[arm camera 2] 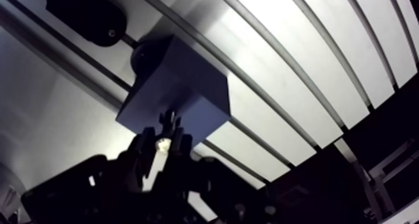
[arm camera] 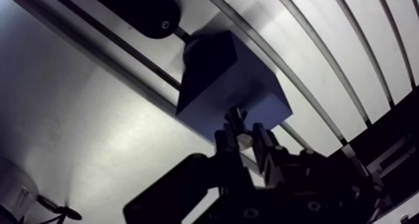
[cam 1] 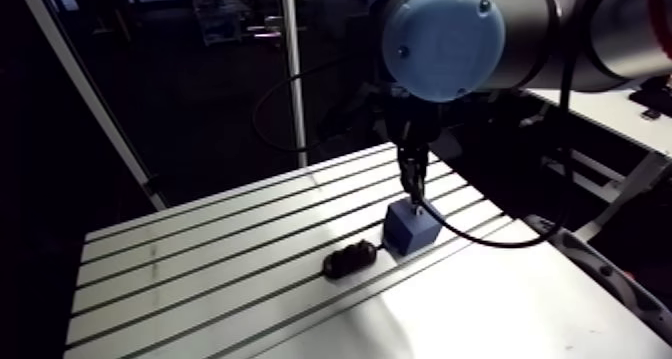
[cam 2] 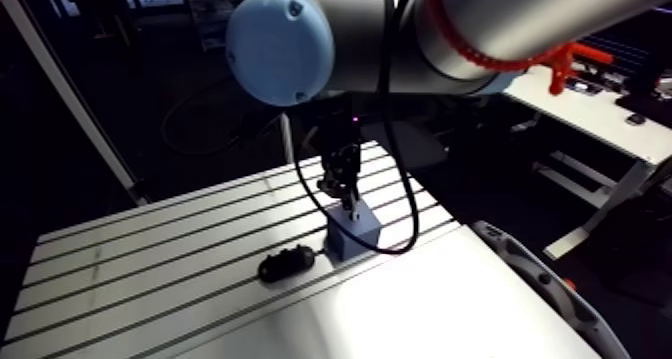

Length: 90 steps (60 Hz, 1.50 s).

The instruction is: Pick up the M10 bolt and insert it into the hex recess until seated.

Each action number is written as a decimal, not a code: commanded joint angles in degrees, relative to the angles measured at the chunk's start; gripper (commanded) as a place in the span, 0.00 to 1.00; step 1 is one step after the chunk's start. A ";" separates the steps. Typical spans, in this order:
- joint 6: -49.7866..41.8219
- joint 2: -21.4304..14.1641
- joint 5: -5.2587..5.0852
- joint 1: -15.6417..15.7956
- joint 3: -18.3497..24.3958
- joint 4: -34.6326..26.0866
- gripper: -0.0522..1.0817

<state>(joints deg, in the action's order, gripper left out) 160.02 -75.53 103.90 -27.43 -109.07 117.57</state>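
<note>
Bolt point(arm camera: 237, 120) mostly hidden in clamped tool point(arm camera: 243, 138), over blue block point(arm camera: 218, 77).

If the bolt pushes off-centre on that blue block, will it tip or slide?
Tipping seems unlikely: the blue block looks roughly cubic, flat on the table. It may slide: the surface looks smooth and only one side looks braced. It looks rigid under the bolt.
</note>
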 commanded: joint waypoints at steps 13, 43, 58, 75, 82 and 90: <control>0.01 0.00 -0.05 0.00 -0.66 1.30 0.93; -0.36 0.25 0.11 0.00 -1.00 5.26 0.26; -0.88 0.26 -0.20 0.00 -1.20 5.19 0.05; -4.52 0.17 -0.90 -0.09 -0.08 4.99 0.09; -6.99 -0.16 -3.14 -0.26 1.36 4.85 0.30; -7.81 -1.18 -6.55 -0.35 2.82 2.76 0.52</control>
<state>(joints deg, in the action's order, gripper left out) 154.62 -75.64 101.42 -27.63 -108.28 122.33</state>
